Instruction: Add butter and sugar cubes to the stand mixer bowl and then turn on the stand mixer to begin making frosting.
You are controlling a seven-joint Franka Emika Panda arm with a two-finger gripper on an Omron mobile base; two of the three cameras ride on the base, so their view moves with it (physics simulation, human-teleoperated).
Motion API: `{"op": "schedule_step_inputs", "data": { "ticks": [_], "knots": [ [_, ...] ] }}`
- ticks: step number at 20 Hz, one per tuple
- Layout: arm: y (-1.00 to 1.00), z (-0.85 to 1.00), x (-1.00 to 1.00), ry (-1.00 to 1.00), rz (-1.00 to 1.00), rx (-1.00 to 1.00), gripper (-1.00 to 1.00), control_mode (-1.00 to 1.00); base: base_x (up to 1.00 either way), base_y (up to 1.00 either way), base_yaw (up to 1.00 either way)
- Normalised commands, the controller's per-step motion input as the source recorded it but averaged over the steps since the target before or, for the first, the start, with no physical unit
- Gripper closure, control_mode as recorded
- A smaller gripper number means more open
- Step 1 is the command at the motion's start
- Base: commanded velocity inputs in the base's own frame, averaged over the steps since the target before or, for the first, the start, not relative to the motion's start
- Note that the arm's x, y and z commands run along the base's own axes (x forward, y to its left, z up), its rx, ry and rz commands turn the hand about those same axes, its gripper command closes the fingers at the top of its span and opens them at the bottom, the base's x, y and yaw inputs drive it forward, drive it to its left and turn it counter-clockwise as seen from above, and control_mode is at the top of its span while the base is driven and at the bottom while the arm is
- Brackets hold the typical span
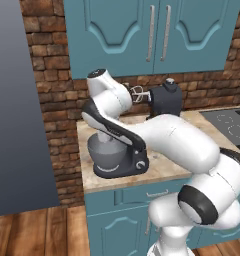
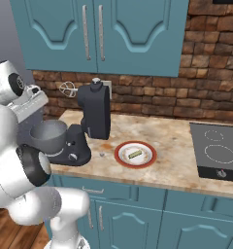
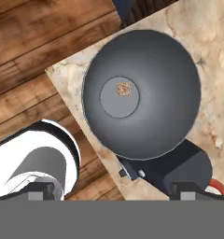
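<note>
Bowl (image 3: 142, 93) on the bench (image 3: 207, 32) holds one brown sugar cube (image 3: 124, 89); we hover our gripper (image 3: 114, 189) above, jaws wide apart.

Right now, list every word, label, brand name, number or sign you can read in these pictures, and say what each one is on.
None: no readable text on anything.
The stand mixer shows plain dark surfaces and no brand.
The stand mixer bowl is unmarked.
The cooktop carries ring outlines and small knobs, no numerals legible.
The cabinet doors are bare.
</note>
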Motion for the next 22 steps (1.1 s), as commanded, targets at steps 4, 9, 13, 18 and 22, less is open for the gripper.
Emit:
{"op": "schedule_step_inputs", "data": {
  "ticks": [4,9,13,18,22],
  "knots": [
    [-0.98,0.3,-0.66,-0.03,0.0,0.2,-1.0,-1.0,0.0,0.0,0.0],
    [-0.95,0.04,-0.34,0.0,0.0,0.22,-1.0,-1.0,0.0,0.0,0.0],
    [-0.79,0.0,-0.04,0.0,0.01,0.23,-1.0,-1.0,0.0,0.0,0.0],
    [-0.65,0.0,0.0,0.03,0.04,0.27,-1.0,-1.0,0.0,0.0,0.0],
    [-0.58,-0.01,0.0,0.03,0.06,0.3,-1.0,-1.0,0.0,0.0,0.0]
  ]
}}
